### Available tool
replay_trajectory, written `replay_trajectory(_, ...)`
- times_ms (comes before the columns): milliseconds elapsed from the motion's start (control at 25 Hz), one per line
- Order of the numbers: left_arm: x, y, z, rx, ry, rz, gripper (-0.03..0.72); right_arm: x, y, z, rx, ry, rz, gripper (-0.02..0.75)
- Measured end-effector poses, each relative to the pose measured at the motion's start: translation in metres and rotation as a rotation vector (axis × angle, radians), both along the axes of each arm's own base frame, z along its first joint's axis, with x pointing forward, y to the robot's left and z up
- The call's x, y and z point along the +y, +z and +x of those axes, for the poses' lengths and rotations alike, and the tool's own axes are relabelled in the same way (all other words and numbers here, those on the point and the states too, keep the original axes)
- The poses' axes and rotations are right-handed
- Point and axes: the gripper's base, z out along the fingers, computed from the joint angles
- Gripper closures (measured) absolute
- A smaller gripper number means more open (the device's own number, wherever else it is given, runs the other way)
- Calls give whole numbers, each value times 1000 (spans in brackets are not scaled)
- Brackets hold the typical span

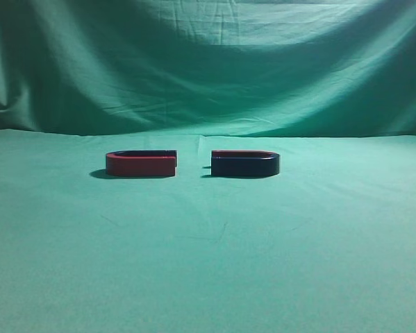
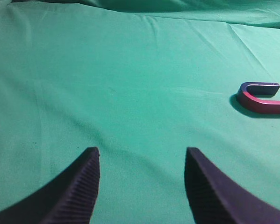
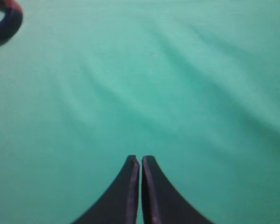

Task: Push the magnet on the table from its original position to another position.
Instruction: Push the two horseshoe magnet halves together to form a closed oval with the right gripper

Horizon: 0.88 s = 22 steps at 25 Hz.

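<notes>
The magnet [image 1: 244,164], a low U shape with a dark navy-black side face and a red far arm, lies on the table [image 1: 208,263] right of centre. Its curved end also shows blurred at the top left corner of the right wrist view [image 3: 6,21]. My right gripper [image 3: 140,161] is shut and empty, above bare green cloth, well short and right of the magnet. My left gripper [image 2: 142,154] is open and empty above bare cloth. Neither gripper shows in the exterior view.
A second U-magnet of equal size with a red face [image 1: 140,164] lies left of the task magnet, open ends facing each other across a small gap. It shows at the right edge of the left wrist view [image 2: 263,98]. A draped green backdrop [image 1: 208,62] hangs behind.
</notes>
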Motion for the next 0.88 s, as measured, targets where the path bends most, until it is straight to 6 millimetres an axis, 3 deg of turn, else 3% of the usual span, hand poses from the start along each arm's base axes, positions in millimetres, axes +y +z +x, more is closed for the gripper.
replay_trajectory(400,0,0,0,0,0,0,316,43,-12,53,101,144,-5,738)
replay_trajectory(880,0,0,0,0,0,0,316,104,-57,150,214,225,-37,738)
